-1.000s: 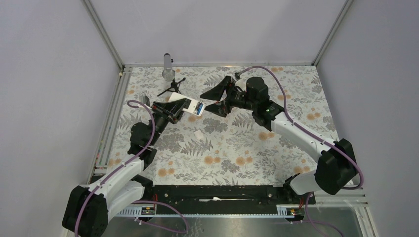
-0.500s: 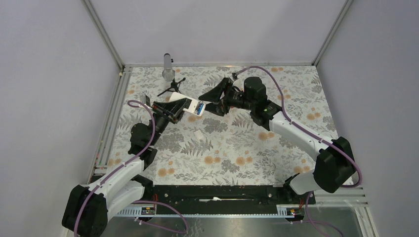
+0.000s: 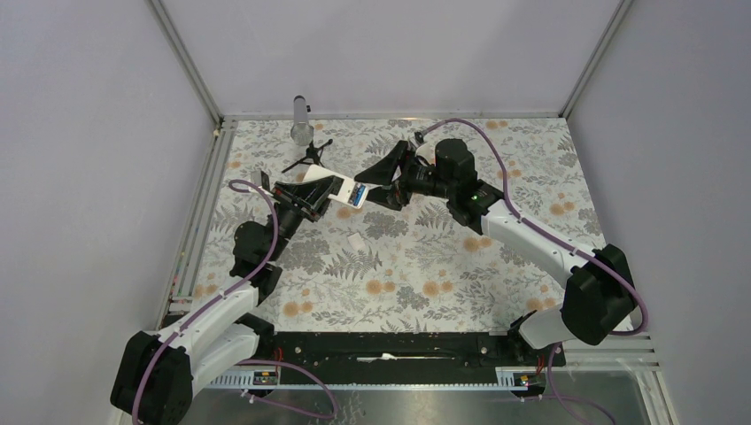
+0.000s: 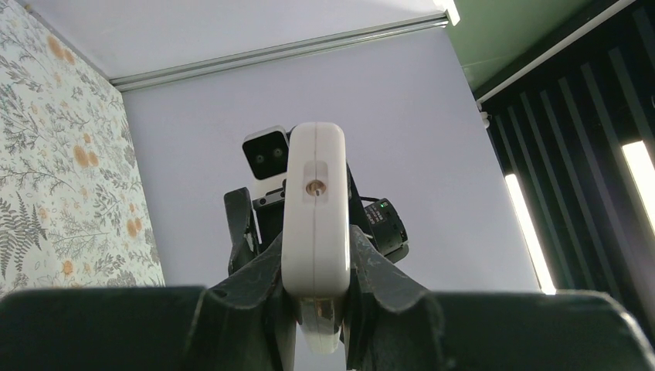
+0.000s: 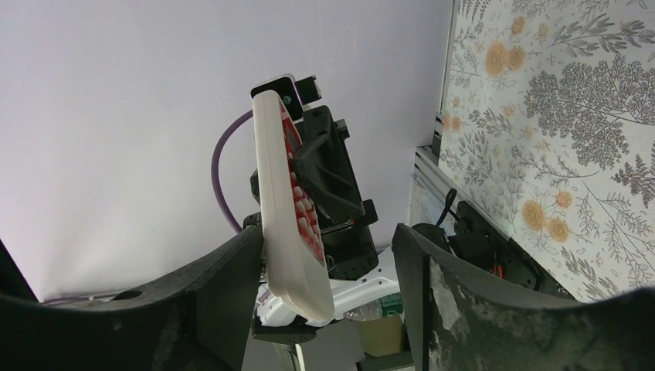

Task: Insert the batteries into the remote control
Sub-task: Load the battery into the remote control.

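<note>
Right claw [image 5: 328, 232] nearer now, jaws apart around remote control [image 5: 282, 201]; left claw [image 4: 315, 255] clamped on it.

Remote control [image 4: 315, 216]: smooth white plastic, slight sheen; red panel buttons look rubbery. Right fingers [image 5: 463, 309]: matt black plastic, scuffed grey. Surface [image 3: 416, 266]: matt floral-print covering, cloth or paper unclear. Left-edge rail [image 3: 199, 226]: brushed metal.
</note>
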